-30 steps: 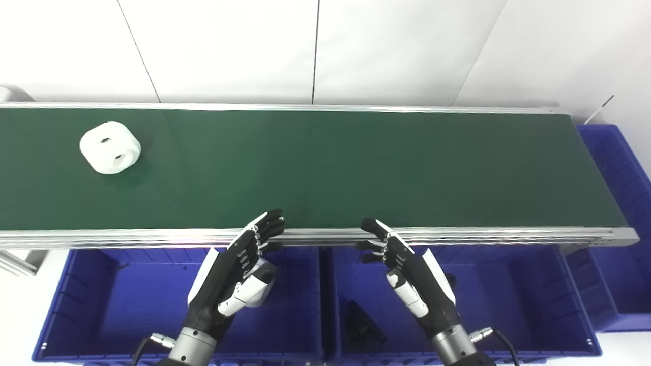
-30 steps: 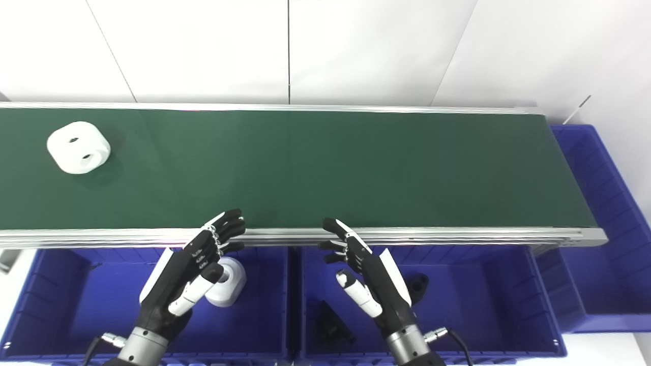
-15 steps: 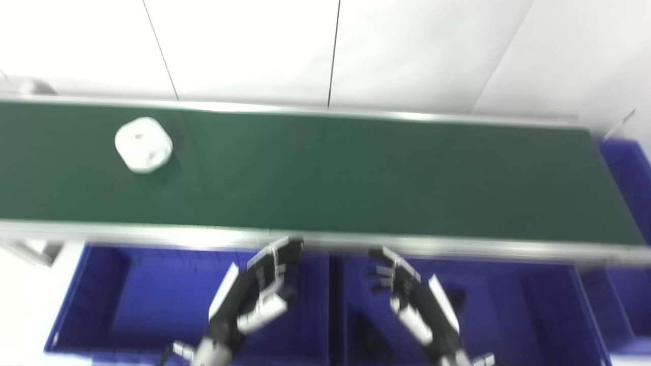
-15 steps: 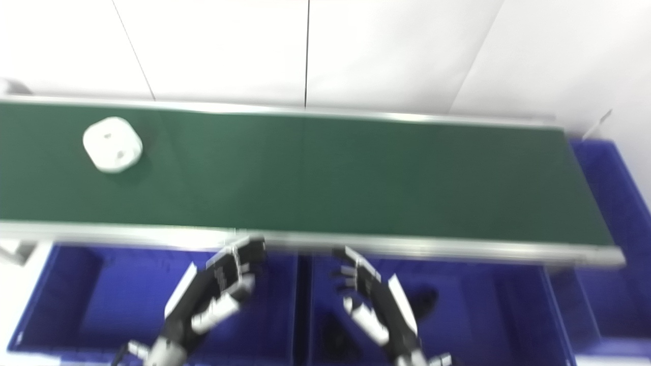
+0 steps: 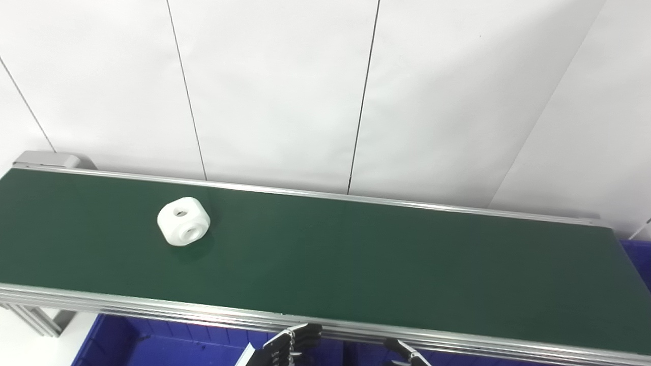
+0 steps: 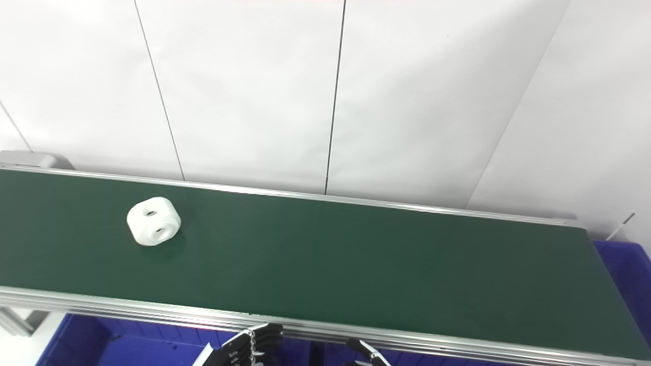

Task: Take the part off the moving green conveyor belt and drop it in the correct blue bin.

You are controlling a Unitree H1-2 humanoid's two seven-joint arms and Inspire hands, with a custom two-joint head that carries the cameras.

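Note:
A white rounded block part (image 5: 183, 221) with two round holes lies on the green conveyor belt (image 5: 386, 259), left of the middle. Only the fingertips of my left hand (image 5: 291, 346) and my right hand (image 5: 406, 355) show at the bottom edge, just below the belt's near rail. Both are far from the part, to its lower right. The fingers that show are stretched out and hold nothing. A blue bin (image 5: 127, 345) shows below the rail at bottom left; only part of its inside is in view.
The belt's near aluminium rail (image 5: 152, 305) runs across the bottom. A second blue bin (image 6: 628, 269) stands past the belt's right end. A white panelled wall (image 5: 285, 91) fills the upper half of both views.
The camera has tilted up, so most of the bins and of both hands have dropped out of view. The white part has moved right along the belt.

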